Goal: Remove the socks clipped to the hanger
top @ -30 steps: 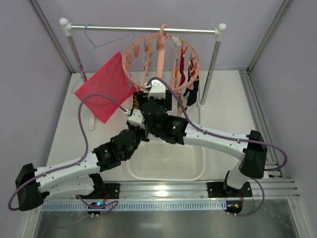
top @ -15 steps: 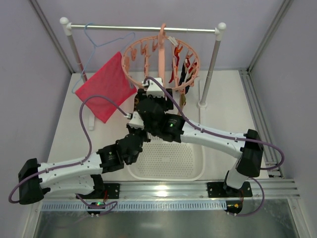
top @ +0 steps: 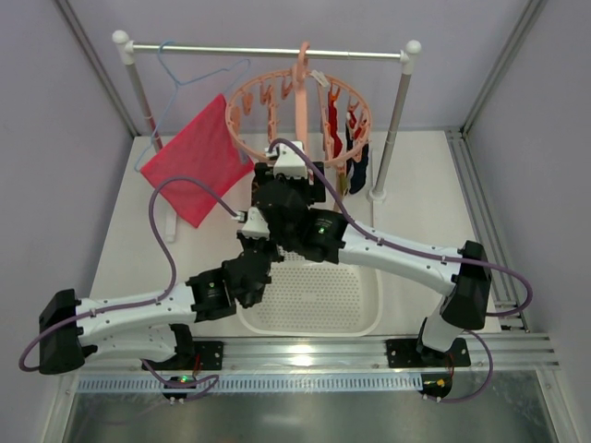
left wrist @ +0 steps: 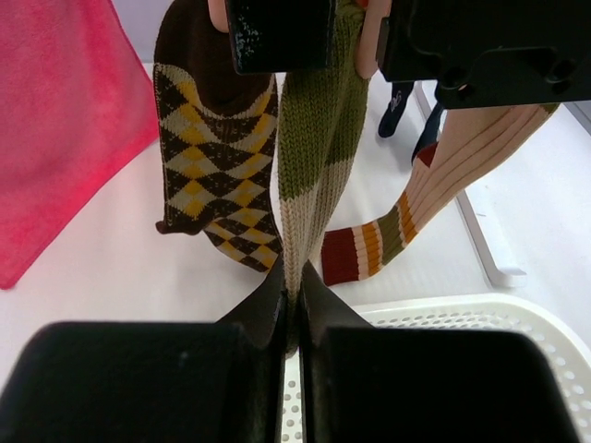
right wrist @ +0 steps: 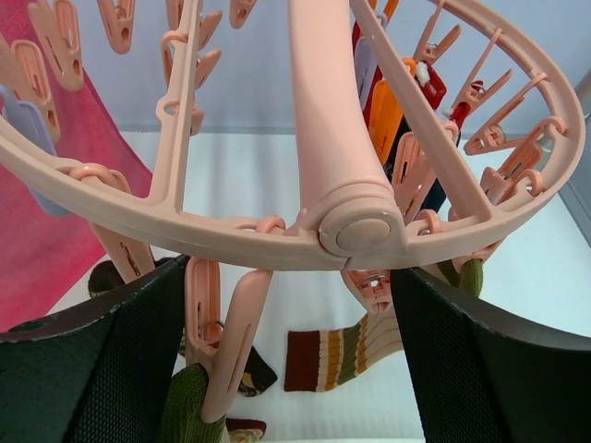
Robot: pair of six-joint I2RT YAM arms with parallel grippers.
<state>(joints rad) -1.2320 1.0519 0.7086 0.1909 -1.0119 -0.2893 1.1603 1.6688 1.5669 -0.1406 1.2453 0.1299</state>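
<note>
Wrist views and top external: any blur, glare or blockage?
Left wrist: argyle sock sharp; left tool, pinching the olive sock, is a dark mass across the bottom; black hardware blocks the top edge. Right wrist: hanger fills the frame, right tool's fingers dark in both lower corners. Top external: glare on the metal rail in front; the overlapping arms hide both tools.

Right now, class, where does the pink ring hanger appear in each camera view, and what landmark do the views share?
Top external: pink ring hanger, top centre.
Left wrist: only its clip tips, top edge.
Right wrist: fills the upper frame.
Shared landmark: red cloth, left in all.
</note>
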